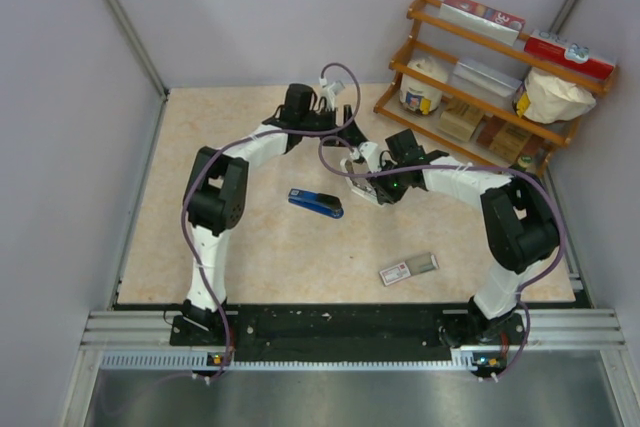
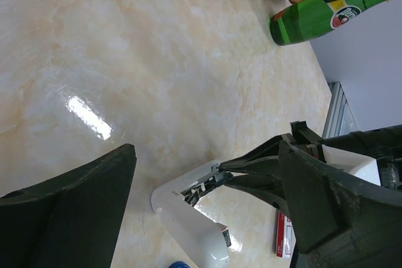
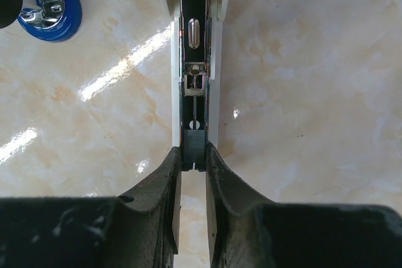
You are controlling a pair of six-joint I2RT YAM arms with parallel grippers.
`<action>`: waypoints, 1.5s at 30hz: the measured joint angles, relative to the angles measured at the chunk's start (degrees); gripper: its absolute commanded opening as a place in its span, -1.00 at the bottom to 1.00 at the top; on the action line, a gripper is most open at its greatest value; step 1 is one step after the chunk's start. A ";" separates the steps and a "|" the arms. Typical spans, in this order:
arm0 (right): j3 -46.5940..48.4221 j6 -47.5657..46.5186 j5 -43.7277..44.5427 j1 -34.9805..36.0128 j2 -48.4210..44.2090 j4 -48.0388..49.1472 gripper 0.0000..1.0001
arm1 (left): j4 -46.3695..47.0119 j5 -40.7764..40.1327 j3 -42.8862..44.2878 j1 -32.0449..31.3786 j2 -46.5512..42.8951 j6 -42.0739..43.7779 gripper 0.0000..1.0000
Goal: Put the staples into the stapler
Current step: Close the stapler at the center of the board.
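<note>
The blue stapler (image 1: 316, 203) lies closed on the table left of centre; its front end (image 3: 50, 4) shows in the right wrist view. A white stapler (image 2: 188, 218) stands hinged open in a V between both arms. My right gripper (image 3: 195, 166) is shut on the end of its dark metal inner rail (image 3: 195, 92). My left gripper (image 2: 207, 155) hangs open just above the white stapler, touching nothing. The staples' red-and-white box (image 1: 408, 269) with its grey tray pulled out lies near the front right. I cannot make out the strips themselves.
A wooden rack (image 1: 480, 42) with boxes, jars and bags stands at the back right corner. A green bottle (image 2: 326, 14) stands beside it. Grey walls close in the table on three sides, and a metal rail (image 1: 350, 327) runs along the front.
</note>
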 measured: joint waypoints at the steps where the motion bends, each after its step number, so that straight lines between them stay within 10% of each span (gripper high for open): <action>1: 0.00 -0.04 -0.07 0.00 0.00 0.00 -0.80 | 0.13 -0.33 -0.63 0.00 -0.33 -0.35 0.97; 32: -0.02 0.57 -1.14 -0.59 0.04 0.17 -0.87 | -1.57 -20.28 -13.73 -2.86 -12.98 -11.80 0.97; 45: -0.02 0.55 -1.33 -0.59 0.61 0.61 -0.87 | -7.17 -30.73 -14.84 3.13 -20.85 1.27 0.98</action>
